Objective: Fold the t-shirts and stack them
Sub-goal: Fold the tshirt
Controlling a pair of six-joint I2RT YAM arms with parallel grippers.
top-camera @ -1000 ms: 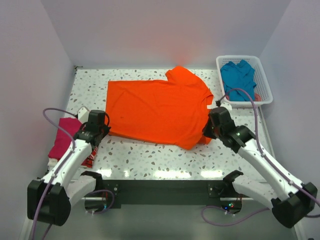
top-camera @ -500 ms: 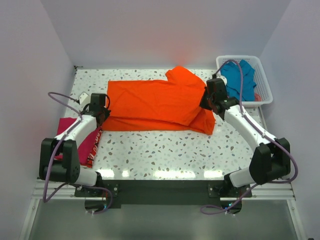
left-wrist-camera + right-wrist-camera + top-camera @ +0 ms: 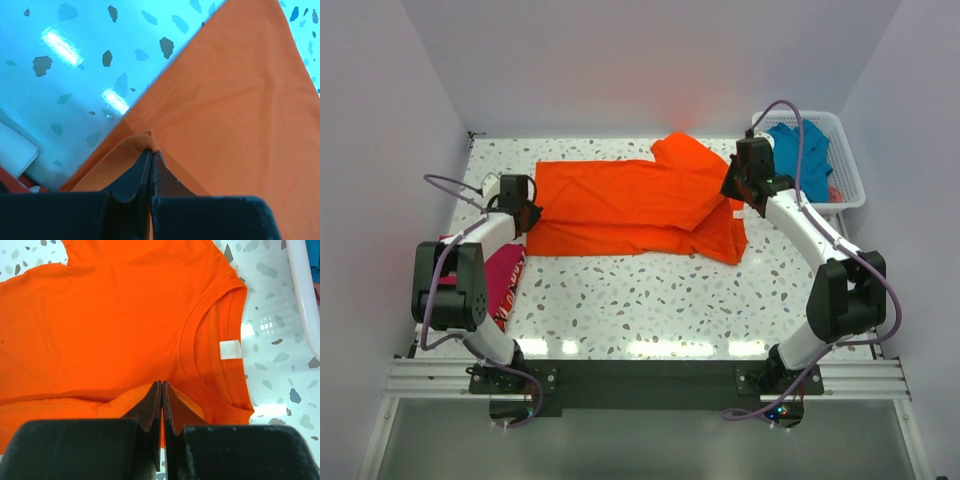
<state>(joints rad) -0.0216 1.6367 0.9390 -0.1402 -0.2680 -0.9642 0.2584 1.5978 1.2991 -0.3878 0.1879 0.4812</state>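
Observation:
The bright orange t-shirt (image 3: 630, 205) lies across the middle of the table, its near half folded up over its far half. My left gripper (image 3: 525, 212) is shut on the shirt's left corner (image 3: 145, 142). My right gripper (image 3: 738, 192) is shut on the folded edge beside the collar (image 3: 210, 365). The shirt fills most of the right wrist view (image 3: 110, 325). A magenta-pink t-shirt (image 3: 498, 280) lies at the table's left edge, partly under the left arm. A teal-blue t-shirt (image 3: 798, 158) lies in the basket.
The white lattice basket (image 3: 850, 170) stands at the back right corner, and its rim shows in the right wrist view (image 3: 302, 295). Speckled tabletop (image 3: 650, 295) runs in front of the shirt. Grey walls close in the left, back and right.
Both grippers have carried the orange shirt's near edge away from me and over the shirt, folding it in half. Both arms now reach farther back.

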